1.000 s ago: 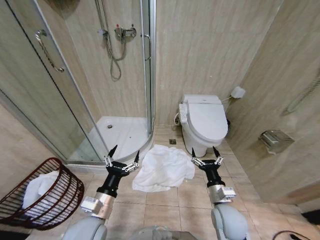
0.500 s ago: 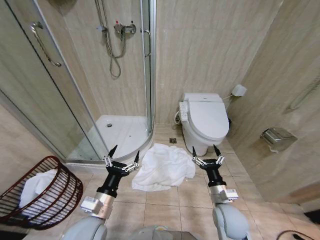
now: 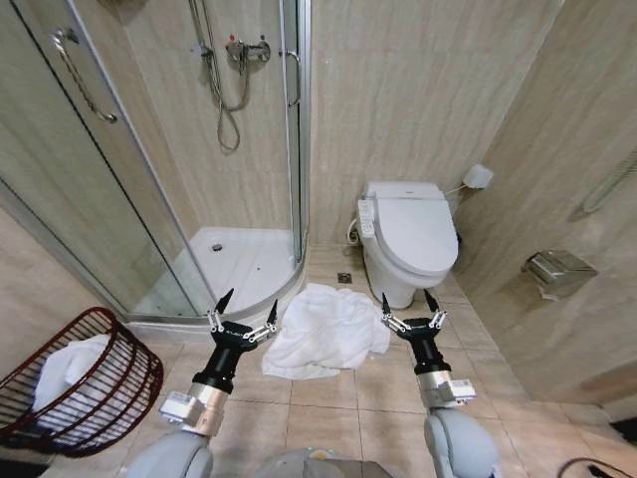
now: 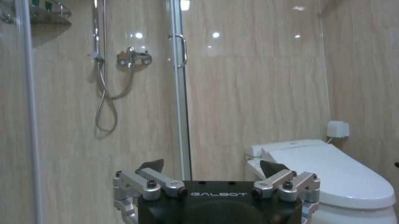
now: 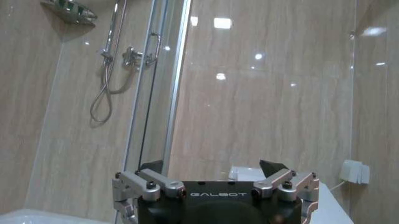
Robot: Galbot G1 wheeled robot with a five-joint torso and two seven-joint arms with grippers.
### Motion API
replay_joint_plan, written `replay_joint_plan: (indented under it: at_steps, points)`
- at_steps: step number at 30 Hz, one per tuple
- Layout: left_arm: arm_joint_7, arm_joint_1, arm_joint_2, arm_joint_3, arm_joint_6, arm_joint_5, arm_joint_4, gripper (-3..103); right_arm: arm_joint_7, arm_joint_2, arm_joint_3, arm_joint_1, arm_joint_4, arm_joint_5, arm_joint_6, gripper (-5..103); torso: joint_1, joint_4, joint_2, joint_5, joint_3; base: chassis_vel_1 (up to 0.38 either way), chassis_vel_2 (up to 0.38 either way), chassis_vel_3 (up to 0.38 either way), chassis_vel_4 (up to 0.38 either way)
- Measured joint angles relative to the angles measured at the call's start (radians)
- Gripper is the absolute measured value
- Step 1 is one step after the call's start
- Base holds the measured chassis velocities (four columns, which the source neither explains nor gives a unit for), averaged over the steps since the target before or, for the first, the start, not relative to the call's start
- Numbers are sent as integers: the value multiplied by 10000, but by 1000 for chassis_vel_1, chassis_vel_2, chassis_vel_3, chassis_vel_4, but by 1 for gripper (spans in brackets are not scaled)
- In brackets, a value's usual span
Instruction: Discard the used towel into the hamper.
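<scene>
A crumpled white towel (image 3: pixel 326 334) lies on the beige floor tiles (image 3: pixel 323 423) at the centre of the head view, between the two raised grippers and just in front of the white toilet (image 3: pixel 406 239), which stands at 1 o'clock from it. The towel's folds hide its underside, and its 7 o'clock corner trails out flat onto the tiles.

The small round reddish-brown open-weave hamper (image 3: pixel 85 383) sits at 8 o'clock in the head view, tilted with its mouth facing up and toward the robot; its left side is cut off by the frame. White cloth (image 3: pixel 62 373) already lies inside it, partly screened by the weave.

The left gripper (image 3: pixel 243 313) hovers above the floor at 9 o'clock of the towel, its black pointed fingers spread apart and holding nothing. The right gripper (image 3: pixel 409 308) hangs at 3 o'clock of the towel, near the toilet's base, likewise spread wide and empty. Both arms run off the lower edge of the frame.

The curved glass shower enclosure (image 3: pixel 129 199) fills the 10 o'clock side, its raised white tray (image 3: pixel 234 269) bordering the towel at 11 o'clock. Bare tiles lie open between the towel and the hamper. A metal paper holder (image 3: pixel 557 269) juts from the wall at 3 o'clock.
</scene>
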Motion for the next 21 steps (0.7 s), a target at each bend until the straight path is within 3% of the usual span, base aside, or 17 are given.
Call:
replay_joint_plan:
  at_steps: [13, 21]
  points:
    - [0, 0, 0, 0, 0, 0, -1, 100, -2, 0, -3, -123, 12, 15, 158, 100, -195, 0, -524, 0, -328, 0, 0, 0, 0]
    - [0, 0, 0, 0, 0, 0, 0, 100, -102, 0, -12, -140, -72, 12, 214, 100, -241, 0, -619, 0, -382, 0, 0, 0, 0]
